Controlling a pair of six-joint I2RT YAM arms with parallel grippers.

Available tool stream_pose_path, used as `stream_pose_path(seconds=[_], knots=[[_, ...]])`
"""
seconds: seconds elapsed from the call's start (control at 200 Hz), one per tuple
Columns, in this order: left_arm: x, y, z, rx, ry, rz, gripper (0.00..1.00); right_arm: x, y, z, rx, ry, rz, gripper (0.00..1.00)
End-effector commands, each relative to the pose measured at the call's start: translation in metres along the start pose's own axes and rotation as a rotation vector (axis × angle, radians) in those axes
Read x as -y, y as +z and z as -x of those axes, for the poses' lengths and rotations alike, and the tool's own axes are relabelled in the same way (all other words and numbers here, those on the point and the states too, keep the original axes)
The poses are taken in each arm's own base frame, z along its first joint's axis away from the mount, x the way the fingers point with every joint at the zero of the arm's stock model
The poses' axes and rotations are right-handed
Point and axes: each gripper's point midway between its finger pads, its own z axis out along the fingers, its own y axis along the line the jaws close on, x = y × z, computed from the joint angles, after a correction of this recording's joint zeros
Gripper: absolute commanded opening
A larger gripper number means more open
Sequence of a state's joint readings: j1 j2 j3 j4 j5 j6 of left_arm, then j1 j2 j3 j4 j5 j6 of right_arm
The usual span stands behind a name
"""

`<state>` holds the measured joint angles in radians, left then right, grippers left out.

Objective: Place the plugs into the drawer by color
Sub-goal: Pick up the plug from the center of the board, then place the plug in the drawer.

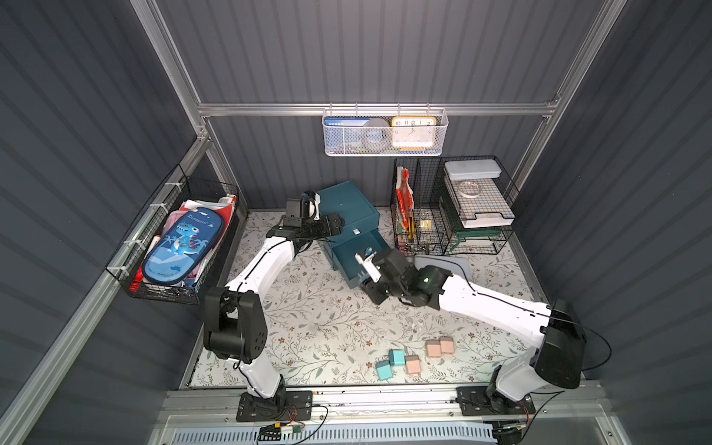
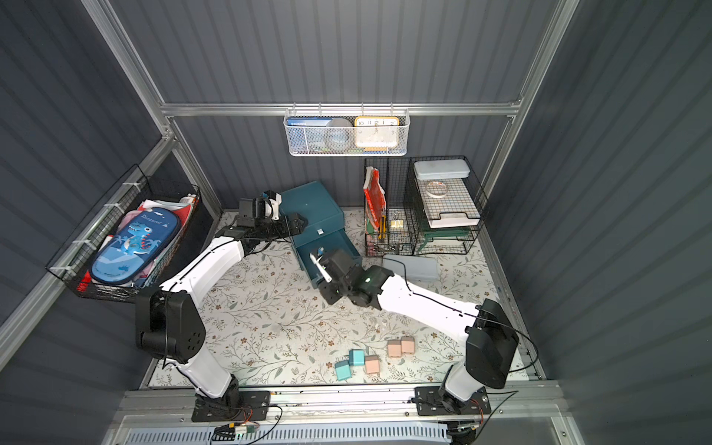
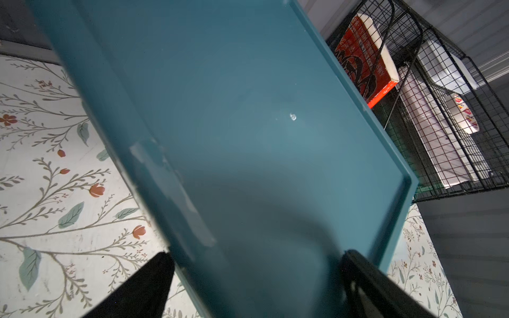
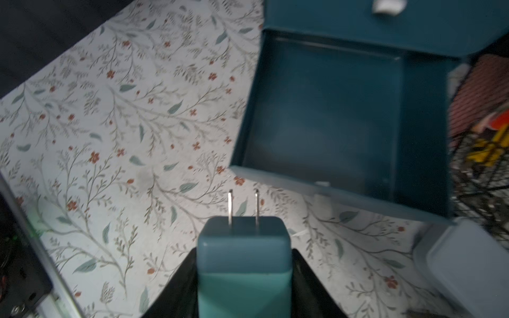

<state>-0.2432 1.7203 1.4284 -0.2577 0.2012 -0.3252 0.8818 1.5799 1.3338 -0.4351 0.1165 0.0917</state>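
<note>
Right wrist: right tool (image 4: pixel 244 256) grips teal plug (image 4: pixel 244 245), prongs visible; top views obscure.

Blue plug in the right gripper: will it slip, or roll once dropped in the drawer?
The blue plug looks rigid and glossy, so slipping is possible, though the right gripper pinches flat sides. Boxy, it probably tumbles rather than rolls. Its prongs may snag the open drawer.

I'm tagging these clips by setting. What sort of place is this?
Most likely a staged desk corner inside a robot test booth: aluminium frame with grey panels, floral table mat, wire stationery racks, a dinosaur pencil case.
</note>
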Motion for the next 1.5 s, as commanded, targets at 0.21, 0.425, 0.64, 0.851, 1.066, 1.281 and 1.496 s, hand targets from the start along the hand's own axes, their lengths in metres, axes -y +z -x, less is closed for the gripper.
stream_pose_path(seconds=[0.21, 0.425, 0.64, 0.851, 1.066, 1.281, 1.496], knots=[[-0.016, 0.009, -0.036, -0.103, 0.009, 0.046, 0.99, 0.093, 0.053, 0.033, -0.054, 0.068, -0.128, 0.32], [-0.017, 0.012, -0.037, -0.109, 0.01, 0.046, 0.99, 0.102, 0.079, 0.032, -0.097, 0.053, -0.136, 0.35], [-0.016, 0.015, -0.037, -0.114, 0.009, 0.035, 0.99, 0.102, 0.093, 0.024, -0.126, 0.053, -0.128, 0.39], [-0.015, 0.016, -0.036, -0.114, 0.009, 0.032, 0.98, 0.108, 0.107, 0.015, -0.164, 0.045, -0.158, 0.43], [-0.015, 0.015, -0.036, -0.111, 0.008, 0.032, 0.98, 0.102, 0.118, 0.017, -0.168, 0.049, -0.121, 0.45], [-0.014, 0.014, -0.036, -0.109, 0.008, 0.031, 0.98, 0.106, 0.129, 0.01, -0.201, 0.046, -0.136, 0.47], [-0.014, 0.013, -0.034, -0.106, 0.01, 0.031, 0.99, 0.11, 0.121, 0.017, -0.191, 0.035, -0.16, 0.62]])
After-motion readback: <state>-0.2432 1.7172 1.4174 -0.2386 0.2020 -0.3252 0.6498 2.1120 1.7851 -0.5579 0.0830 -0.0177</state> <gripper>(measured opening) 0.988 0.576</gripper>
